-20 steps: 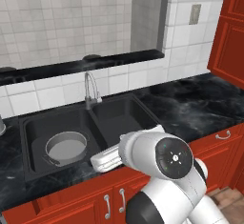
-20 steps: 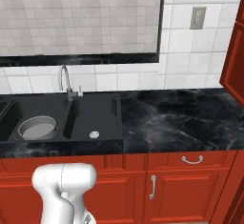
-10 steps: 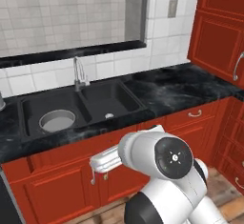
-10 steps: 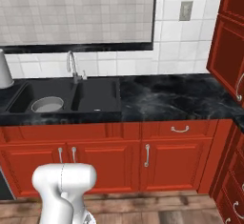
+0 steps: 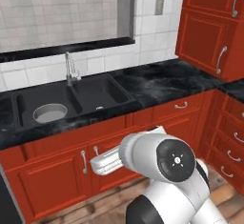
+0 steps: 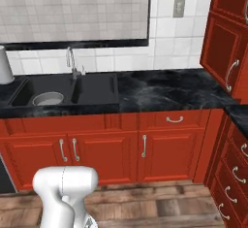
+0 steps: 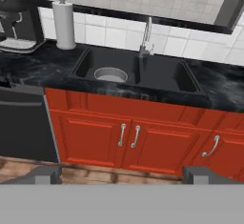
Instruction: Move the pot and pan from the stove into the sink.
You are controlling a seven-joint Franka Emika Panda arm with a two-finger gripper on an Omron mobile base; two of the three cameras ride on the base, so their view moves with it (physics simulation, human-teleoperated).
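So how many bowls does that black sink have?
2. The black two-basin sink has a left basin holding the wide grey metal pot, and a right basin beside the thin chrome faucet.

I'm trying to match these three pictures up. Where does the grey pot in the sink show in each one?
Left base view: the pot sits left of centre, in the sink's left basin.
Right base view: far left, at mid-height, same basin.
Hand view: upper middle, left basin.
Shared landmark: the chrome faucet, just right of the pot.
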